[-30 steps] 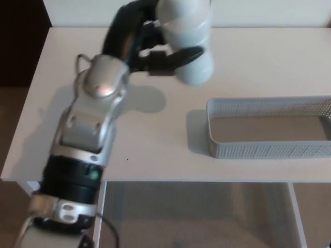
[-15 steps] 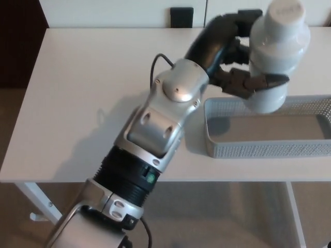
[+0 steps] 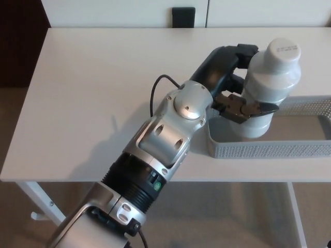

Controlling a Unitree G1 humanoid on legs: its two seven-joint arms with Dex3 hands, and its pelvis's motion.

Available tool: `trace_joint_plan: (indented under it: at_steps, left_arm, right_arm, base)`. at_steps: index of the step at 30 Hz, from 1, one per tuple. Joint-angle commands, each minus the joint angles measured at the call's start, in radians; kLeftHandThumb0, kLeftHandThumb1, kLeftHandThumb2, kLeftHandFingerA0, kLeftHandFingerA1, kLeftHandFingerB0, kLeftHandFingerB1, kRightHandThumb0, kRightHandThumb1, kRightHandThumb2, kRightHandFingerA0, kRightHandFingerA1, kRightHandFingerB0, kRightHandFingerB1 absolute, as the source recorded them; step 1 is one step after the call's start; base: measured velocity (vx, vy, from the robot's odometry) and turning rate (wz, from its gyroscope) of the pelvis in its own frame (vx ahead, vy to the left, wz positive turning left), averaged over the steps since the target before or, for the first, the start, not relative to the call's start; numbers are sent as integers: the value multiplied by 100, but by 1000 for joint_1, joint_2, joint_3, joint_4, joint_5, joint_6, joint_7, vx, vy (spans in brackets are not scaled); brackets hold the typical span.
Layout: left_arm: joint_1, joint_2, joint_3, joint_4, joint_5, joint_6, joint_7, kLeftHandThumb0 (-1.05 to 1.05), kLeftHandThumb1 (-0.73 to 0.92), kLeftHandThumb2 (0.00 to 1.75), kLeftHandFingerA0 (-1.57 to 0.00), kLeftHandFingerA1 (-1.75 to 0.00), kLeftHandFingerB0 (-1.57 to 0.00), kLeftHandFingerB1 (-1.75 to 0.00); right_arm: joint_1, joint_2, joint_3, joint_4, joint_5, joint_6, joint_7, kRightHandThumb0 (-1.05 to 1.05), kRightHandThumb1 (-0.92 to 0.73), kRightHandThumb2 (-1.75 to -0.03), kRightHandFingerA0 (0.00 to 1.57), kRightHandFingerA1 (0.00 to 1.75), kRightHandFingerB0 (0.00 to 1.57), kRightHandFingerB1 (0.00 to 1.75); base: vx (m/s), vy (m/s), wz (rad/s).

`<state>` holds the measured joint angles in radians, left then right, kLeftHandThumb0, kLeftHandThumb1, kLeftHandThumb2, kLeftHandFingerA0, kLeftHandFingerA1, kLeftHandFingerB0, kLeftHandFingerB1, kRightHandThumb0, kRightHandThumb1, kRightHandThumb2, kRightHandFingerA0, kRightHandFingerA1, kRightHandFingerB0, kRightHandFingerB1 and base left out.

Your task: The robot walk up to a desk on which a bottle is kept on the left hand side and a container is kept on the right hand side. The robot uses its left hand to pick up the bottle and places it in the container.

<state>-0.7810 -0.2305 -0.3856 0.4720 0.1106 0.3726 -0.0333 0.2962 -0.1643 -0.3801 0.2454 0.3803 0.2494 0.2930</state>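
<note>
White plastic bottle [image 3: 269,85], round cap on top, stepped shoulder, is held upright by left hand [image 3: 235,98], black fingers [image 3: 253,109] wrapped around its body. Its base is above the left end of the white mesh container [image 3: 269,150] on the desk [image 3: 93,93].

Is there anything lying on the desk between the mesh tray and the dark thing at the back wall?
No. In the head view, the desk is bare between the tray and the dark object; only the left hand holding the bottle hangs above it.

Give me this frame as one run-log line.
left hand: shut on bottle | bottle: upright, base above container | right hand: not in view
</note>
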Motion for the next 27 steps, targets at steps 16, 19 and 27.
trace_joint_plan:
  at_steps: [16, 19, 27]
  left_arm:
    - [35, 33, -22, -24, 2, -40, -127, -92, 56, 58, 0, 0, 0, 0]
    - [36, 42, -26, -33, 9, -50, -136, -94, 56, 58, 0, 0, 0, 0]
    - [11, 76, 5, -159, 2, -33, -168, -94, 58, 59, 0, 0, 0, 0]
  right_arm:
    - [-14, -21, 5, -25, -28, 17, -27, -22, -58, -57, 46, 54, 52, 52]
    - [-22, -19, 2, -25, -29, 23, -37, -21, -57, -56, 48, 55, 53, 52]
    - [-19, -26, 3, -22, -29, 19, -26, -21, -57, -56, 48, 56, 53, 53]
  base:
    - [0, 0, 0]
    - [0, 0, 0]
    - [0, 0, 0]
